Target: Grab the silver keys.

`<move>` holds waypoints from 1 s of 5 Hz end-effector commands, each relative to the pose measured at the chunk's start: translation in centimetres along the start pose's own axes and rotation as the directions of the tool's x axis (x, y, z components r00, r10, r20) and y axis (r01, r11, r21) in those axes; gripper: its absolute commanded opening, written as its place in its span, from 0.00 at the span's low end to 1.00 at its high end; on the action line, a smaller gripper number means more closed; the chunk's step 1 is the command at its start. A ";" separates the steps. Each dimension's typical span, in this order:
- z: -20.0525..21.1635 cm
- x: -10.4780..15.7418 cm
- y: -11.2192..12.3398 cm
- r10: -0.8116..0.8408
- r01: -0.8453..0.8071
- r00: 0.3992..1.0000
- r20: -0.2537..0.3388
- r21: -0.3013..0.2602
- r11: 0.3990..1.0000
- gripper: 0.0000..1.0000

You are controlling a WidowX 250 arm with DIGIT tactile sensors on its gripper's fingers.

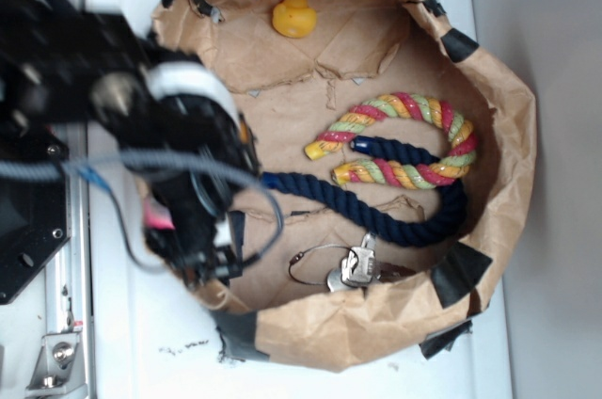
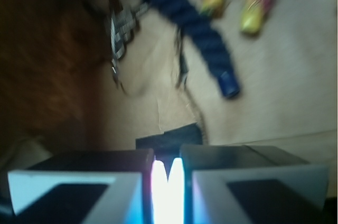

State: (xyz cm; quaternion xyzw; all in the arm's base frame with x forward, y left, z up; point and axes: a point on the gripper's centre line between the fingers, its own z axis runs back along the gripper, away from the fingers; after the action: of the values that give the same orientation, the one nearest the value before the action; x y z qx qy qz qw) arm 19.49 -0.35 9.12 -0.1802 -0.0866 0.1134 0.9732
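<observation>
The silver keys [image 1: 353, 265] lie on the floor of a brown paper bag [image 1: 376, 328], near its front wall, with their thin wire ring [image 1: 303, 263] pointing left. In the wrist view the keys [image 2: 120, 28] sit at the upper left, well ahead of the fingers. My gripper [image 1: 214, 265] hangs over the bag's left rim, to the left of the ring and apart from it. Seen from the wrist, the gripper [image 2: 168, 163] is shut, its two pads nearly touching with nothing between them.
A navy rope [image 1: 376, 211] curves across the bag just behind the keys. A multicoloured rope [image 1: 414, 140] lies beyond it, and a yellow rubber duck [image 1: 293, 18] at the back. Black tape patches [image 1: 459, 272] hold the bag's rim. A tape strip [image 2: 169, 140] lies right before the fingers.
</observation>
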 end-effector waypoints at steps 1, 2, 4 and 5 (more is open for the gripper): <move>4.2 5.9 -0.9 0.020 -0.022 0.998 0.065 0.023 1.000 0.94; 2.9 10.2 -2.8 0.024 -0.028 0.997 0.076 0.044 0.999 1.00; -0.2 10.8 -4.0 -0.030 0.027 0.999 0.045 0.079 0.996 1.00; -0.5 9.1 -3.5 -0.085 0.082 0.996 0.022 0.096 0.992 1.00</move>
State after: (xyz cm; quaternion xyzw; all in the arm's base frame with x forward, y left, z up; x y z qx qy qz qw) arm 28.64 -1.21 9.33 -0.1288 -0.0667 0.0937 0.9850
